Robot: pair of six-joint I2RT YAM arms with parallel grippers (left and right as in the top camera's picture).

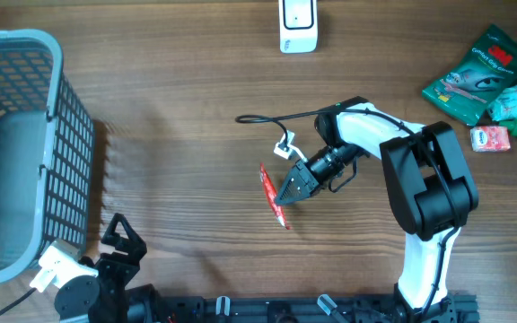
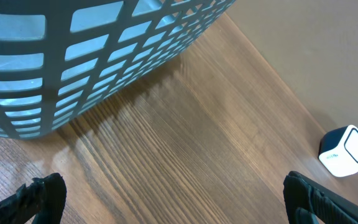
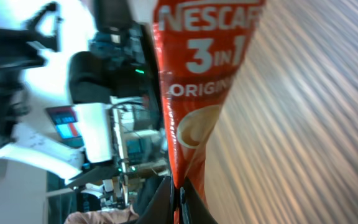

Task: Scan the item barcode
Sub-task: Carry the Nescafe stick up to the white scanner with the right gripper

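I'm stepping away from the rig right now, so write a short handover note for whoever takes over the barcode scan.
Right pincer: shut on the red Nescafé sachet, held edge-on near the middle of the table.
Left pincer: open, holding nothing, parked beside the basket.
Scanner: white, at the far edge of the table, well apart from the sachet.
Done: sachet grasped.
Left: bring the sachet to the scanner and present its barcode. No barcode shows in any view, so it may need turning.

Overhead straight down, wrists low and close, basket [image 1: 74,152] shared
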